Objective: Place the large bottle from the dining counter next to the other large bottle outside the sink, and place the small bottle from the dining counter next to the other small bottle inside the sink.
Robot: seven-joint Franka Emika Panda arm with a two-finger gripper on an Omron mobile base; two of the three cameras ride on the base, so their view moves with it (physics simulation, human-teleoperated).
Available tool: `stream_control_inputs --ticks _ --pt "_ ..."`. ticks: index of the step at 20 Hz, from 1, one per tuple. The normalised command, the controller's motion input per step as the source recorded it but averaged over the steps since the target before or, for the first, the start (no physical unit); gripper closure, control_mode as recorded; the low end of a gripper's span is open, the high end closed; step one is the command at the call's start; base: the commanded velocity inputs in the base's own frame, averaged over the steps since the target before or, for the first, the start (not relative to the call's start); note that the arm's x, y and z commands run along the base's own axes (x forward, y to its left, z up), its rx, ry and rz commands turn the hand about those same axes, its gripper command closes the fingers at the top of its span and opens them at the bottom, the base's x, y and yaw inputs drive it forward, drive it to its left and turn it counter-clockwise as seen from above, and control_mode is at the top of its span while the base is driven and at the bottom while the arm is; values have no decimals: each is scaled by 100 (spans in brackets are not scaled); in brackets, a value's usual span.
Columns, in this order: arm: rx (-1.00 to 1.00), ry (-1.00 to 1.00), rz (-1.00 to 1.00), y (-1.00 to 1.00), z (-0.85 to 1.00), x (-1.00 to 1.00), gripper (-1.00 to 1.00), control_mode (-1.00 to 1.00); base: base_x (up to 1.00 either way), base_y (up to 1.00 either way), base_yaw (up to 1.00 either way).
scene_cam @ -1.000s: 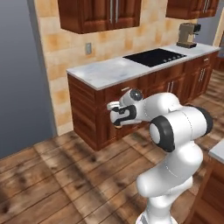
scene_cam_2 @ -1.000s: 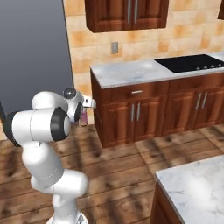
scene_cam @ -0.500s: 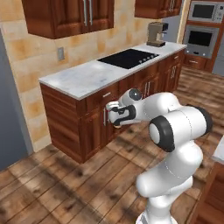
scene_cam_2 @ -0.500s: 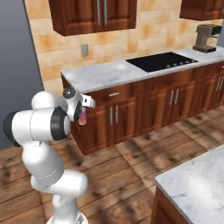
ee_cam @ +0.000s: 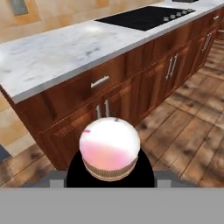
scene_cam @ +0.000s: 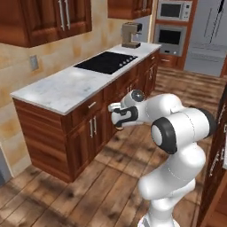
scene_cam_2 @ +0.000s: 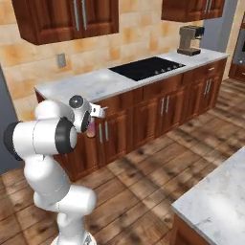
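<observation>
My gripper (scene_cam: pixel 116 119) is shut on the large bottle (ee_cam: pixel 109 148), held close in front of the arm above the wood floor. The hand view looks along the bottle at its round pale pink-and-white end, with dark gripper parts around it. In the right base view the pink bottle (scene_cam_2: pixel 91 128) pokes out below the hand (scene_cam_2: pixel 90 119). In the left base view a small end of the bottle (scene_cam: pixel 119 128) peeks under the hand. A corner of the dining counter (scene_cam_2: pixel 215 196) lies at the lower right. The sink and the other bottles are out of view.
Ahead runs a marble-topped wooden cabinet run (scene_cam: pixel 57 91) with a black stovetop (scene_cam: pixel 106 62) and a coffee machine (scene_cam: pixel 131 34) at its far end. Wall ovens (scene_cam: pixel 174 26) stand beyond. Wood floor (scene_cam_2: pixel 158 162) lies between this counter and the dining counter.
The whole picture has slid left in both base views, so the base has turned; the stovetop counter now sits centred and closer. The arm keeps the same pose with the bottle in its grip.
</observation>
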Motion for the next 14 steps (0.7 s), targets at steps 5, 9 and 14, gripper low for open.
stream_control_inputs --ticks 5,9,14 --pt "0 0 0 0 0 0 100 100 66 19 -37" --pt "0 0 0 0 0 0 100 100 62 21 -38" --pt "0 0 0 0 0 0 100 100 82 37 -31"
